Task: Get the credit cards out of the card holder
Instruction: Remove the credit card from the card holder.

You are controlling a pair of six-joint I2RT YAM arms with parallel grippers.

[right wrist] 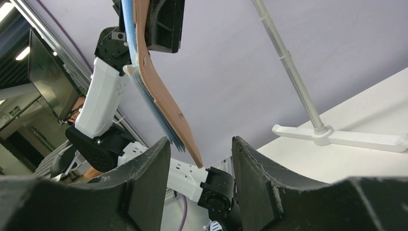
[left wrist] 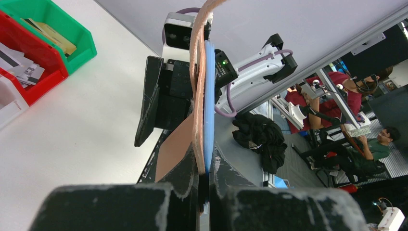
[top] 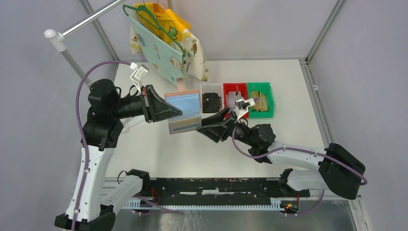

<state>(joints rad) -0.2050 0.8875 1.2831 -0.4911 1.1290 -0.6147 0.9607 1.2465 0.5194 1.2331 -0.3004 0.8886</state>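
**Card holder** [top: 184,109]: salmon-pink bifold, light blue pockets inside. Held open in the air above the counter [top: 168,156], just left of the bins. It is seen edge-on from the left wrist [left wrist: 198,96] and hangs as a bent flap in the right wrist view [right wrist: 161,98]. A grey band crosses the lower flap; whether this is a card cannot be told.

**Left pincer** [top: 172,111] [left wrist: 204,180]: clamped together on the card holder's edge.

**Right pincer** [top: 204,126] [right wrist: 202,159]: fingers apart, gripping nothing. The holder's lower corner shows in the gap; contact cannot be told.

**Credit cards**:
- black cards [top: 210,102] in the clear bin [top: 211,87]
- grey-silver cards [top: 234,99] in the red bin [top: 235,85]
- gold-tan cards [top: 260,102] in the green bin [top: 260,85]

The three bins stand side by side, touching, on the counter.

**Far left corner**: garment rail [top: 91,17] carrying a green hanger [top: 154,21] with printed cloths [top: 161,53].
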